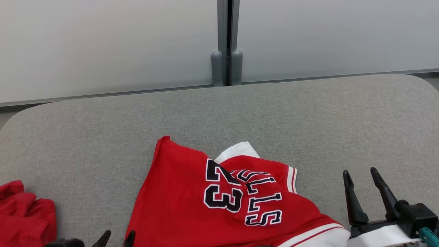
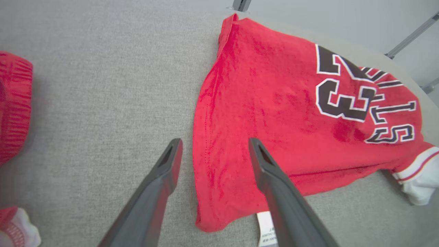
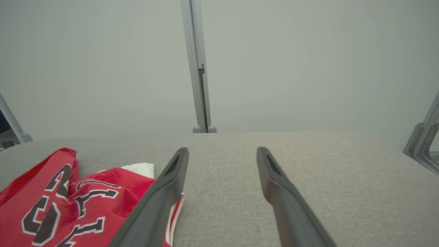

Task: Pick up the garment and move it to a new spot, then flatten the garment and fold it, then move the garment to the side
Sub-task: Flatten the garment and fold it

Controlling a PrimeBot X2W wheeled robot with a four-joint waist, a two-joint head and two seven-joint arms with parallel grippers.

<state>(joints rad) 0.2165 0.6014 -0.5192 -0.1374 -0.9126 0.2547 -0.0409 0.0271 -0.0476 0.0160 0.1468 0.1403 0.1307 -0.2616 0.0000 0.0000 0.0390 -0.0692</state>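
Note:
A red jersey (image 1: 192, 195) with a black 23 and white trim lies rumpled on the grey table (image 1: 274, 113), near the front edge. My left gripper (image 1: 118, 236) peeks in at the bottom of the head view, open. In the left wrist view the left gripper (image 2: 214, 145) hovers over the jersey's (image 2: 274, 113) near side edge, one finger over cloth, the other over bare table. My right gripper (image 1: 360, 173) stands open to the right of the jersey, holding nothing. The right gripper (image 3: 222, 152) points across bare table, with the jersey (image 3: 68, 202) at its left.
A second red garment (image 1: 20, 216) lies bunched at the table's front left corner, seen as red cloth (image 2: 12, 103) in the left wrist view. Pale wall panels with a grey post (image 1: 226, 51) stand behind the table. Bare grey table spreads behind and to the right of the jersey.

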